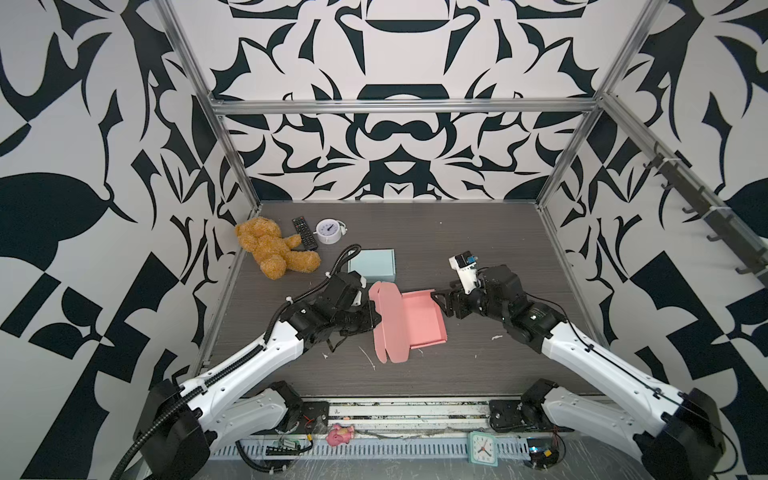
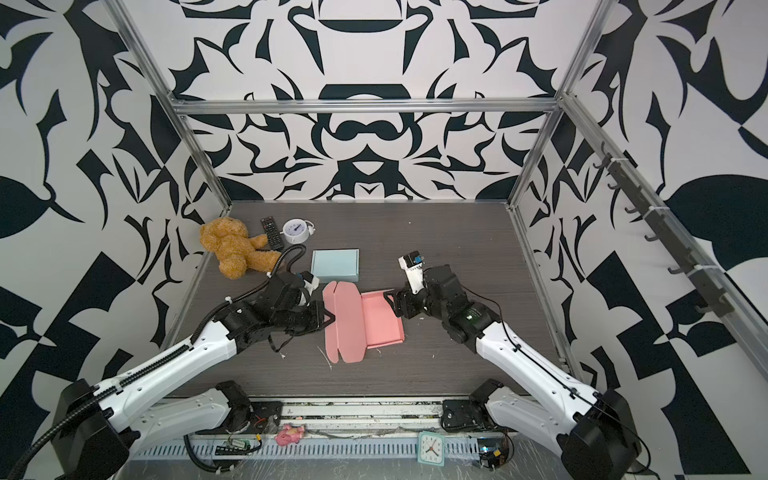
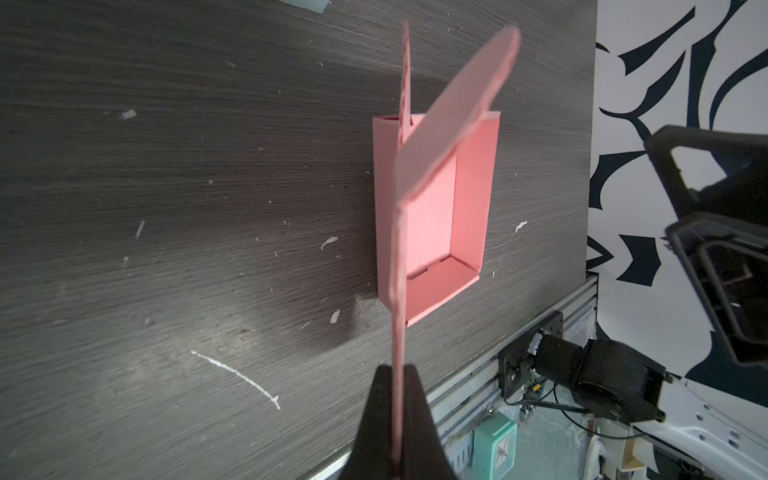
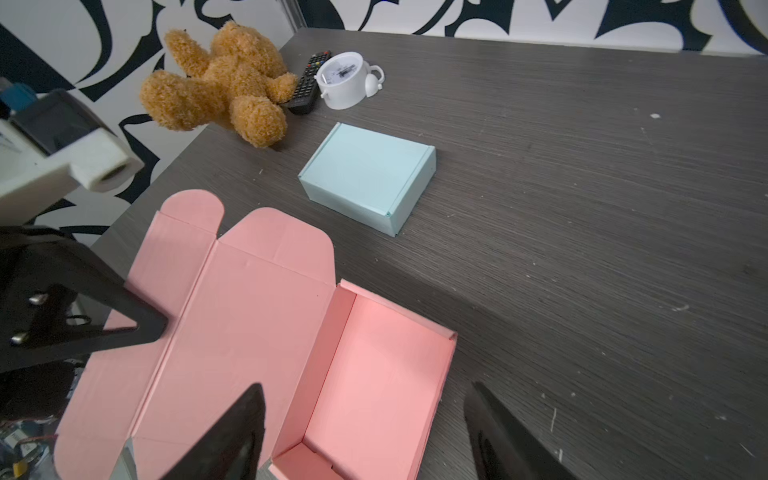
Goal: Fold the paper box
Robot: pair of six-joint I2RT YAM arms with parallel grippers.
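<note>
Partly cropped: left end effector [image 3: 397, 376], pinched onto paper box [image 3: 432, 216].

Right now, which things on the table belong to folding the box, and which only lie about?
Belong to the job:
pink paper box, its lid pinched in the shut left gripper
right gripper, open, near its tray

Only lying about:
closed blue box
teddy bear
remote control
white alarm clock
</note>
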